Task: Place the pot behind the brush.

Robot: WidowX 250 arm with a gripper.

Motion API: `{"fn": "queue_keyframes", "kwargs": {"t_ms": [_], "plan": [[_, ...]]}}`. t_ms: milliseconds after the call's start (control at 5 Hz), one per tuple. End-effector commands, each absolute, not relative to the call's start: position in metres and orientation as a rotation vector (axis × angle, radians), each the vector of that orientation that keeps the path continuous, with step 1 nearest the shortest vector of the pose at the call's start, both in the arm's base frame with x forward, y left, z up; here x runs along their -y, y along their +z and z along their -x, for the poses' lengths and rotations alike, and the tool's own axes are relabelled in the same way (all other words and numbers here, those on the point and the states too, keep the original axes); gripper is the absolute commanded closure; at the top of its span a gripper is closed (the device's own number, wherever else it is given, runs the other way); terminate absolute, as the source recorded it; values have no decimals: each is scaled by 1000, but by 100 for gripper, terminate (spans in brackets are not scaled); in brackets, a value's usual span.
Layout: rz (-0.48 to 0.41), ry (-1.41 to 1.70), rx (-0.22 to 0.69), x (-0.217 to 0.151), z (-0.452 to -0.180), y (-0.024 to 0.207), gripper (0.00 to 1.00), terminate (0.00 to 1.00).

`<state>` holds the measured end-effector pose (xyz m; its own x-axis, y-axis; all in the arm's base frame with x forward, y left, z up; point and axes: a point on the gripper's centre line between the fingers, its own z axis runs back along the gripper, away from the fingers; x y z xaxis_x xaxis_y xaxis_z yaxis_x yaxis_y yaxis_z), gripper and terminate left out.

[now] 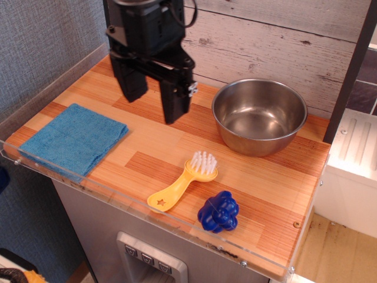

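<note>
Pot (260, 116) sits behind the brush (184, 180), right of the spread, empty fingers (176, 104).

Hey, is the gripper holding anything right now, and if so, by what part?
Nothing is held. The gripper hangs open and empty above the table, apart from the pot and the brush.

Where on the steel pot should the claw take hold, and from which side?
Judging by its shape, the pot is best gripped on its thin rim from above, one finger inside: it has no handles and looks too wide to span. The left rim lies nearest the open claw.
</note>
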<state>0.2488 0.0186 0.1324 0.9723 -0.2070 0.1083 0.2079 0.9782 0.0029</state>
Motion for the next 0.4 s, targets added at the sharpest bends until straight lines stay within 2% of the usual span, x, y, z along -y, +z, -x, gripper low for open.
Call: {"fn": "queue_keyframes", "kwargs": {"t_ms": [0,200], "plan": [[-41,-195,54,-21,-224,140,0,0],[-41,-195,54,-21,-224,140,0,100]]}}
